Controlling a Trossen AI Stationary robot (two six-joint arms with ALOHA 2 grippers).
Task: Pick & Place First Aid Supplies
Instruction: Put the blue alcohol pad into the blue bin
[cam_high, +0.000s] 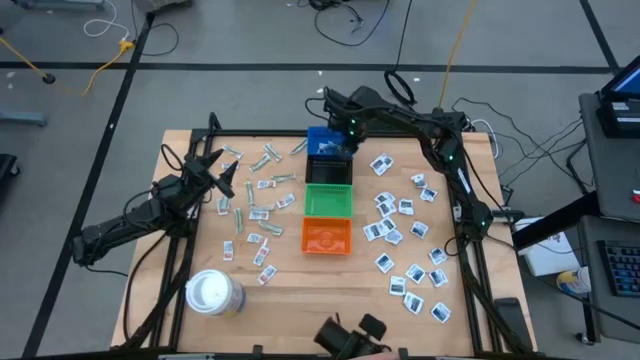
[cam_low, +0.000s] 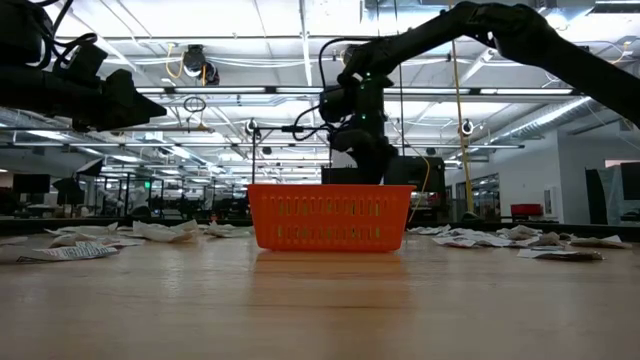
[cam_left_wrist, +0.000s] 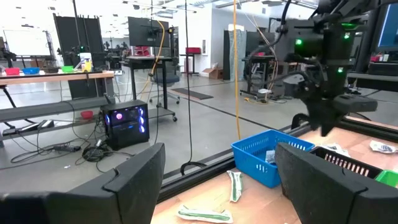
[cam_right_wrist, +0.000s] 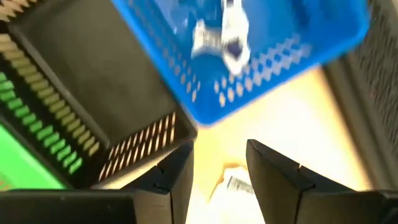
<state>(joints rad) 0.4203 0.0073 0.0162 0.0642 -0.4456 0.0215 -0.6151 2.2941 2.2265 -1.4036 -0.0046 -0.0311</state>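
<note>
First aid supplies lie loose on the wooden table: slim pale wrappers and small white strips at the left, white squares with dark-blue print at the right. A white, blue-printed packet lies inside the blue bin. My right gripper hangs open, pointing down, over the seam between the blue bin and the black bin, holding nothing. One packet lies on the table below it. My left gripper waits open and level at the left, above the wrappers.
The bins stand in a row down the table's middle: blue, black, green, orange. A large white tub stands near the front left. A black frame runs along the table's edges.
</note>
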